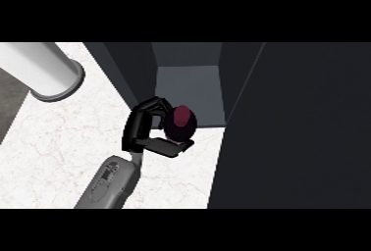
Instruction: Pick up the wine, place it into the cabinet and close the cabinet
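The wine [181, 121] is showing as a small, dark, round bottle with a deep red top, seen from above. It is sitting inside the curl of the left hand [138, 130], on the side of the hand away from the arm. The hand is black and shiny, and it is wrapping round the bottle. The fingers [148, 105] are bending round the far side of the wine, and the flat thumb [163, 146] is pressing in on the near side, so the hand is pinching the wine between them.

Just past the fingers, the cabinet [190, 86] is standing open, and the wine is sitting right at its mouth. Inside, it is looking smooth, grey and boxy, with straight dark walls. A big, flat, dark door [297, 127] is filling the space on the far side of the wine from the hand.

Under the hand, the counter [65, 147] is looking like white stone with thin pink lines. The smooth grey forearm [112, 181] is running back from the hand. Well off to the arm's side of the hand, a fat white tube [43, 68] with a grey rim is standing on the counter
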Robot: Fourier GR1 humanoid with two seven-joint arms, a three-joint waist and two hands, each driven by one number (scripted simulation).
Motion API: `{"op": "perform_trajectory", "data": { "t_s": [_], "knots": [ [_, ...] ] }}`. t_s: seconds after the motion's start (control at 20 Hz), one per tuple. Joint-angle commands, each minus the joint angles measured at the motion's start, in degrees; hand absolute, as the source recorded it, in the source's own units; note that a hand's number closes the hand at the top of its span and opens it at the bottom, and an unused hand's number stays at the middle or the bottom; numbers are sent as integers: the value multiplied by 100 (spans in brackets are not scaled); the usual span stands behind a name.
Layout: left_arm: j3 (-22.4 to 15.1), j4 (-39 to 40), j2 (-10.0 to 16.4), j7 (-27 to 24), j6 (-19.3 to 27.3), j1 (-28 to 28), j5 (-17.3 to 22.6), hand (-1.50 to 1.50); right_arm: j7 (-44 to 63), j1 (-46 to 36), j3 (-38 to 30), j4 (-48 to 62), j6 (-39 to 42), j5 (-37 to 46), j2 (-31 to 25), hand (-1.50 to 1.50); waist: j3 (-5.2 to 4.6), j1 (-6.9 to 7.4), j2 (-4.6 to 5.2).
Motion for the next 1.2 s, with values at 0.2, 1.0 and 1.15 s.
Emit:
{"op": "perform_trajectory", "data": {
  "t_s": [0.2,1.0,1.15],
  "knots": [
    [23,1116,-10,-350,78,-812,454,150,290,441,27,-1219,44,-100,-99,-150,-3,0,5],
    [-129,3478,-10,-625,676,-2745,1360,150,-177,616,104,-1171,246,-398,-16,-150,-2,-264,51],
    [-209,4077,-10,-656,850,-3133,1248,150,-350,500,68,-789,344,-503,56,-150,0,-258,85]
  ]
}}
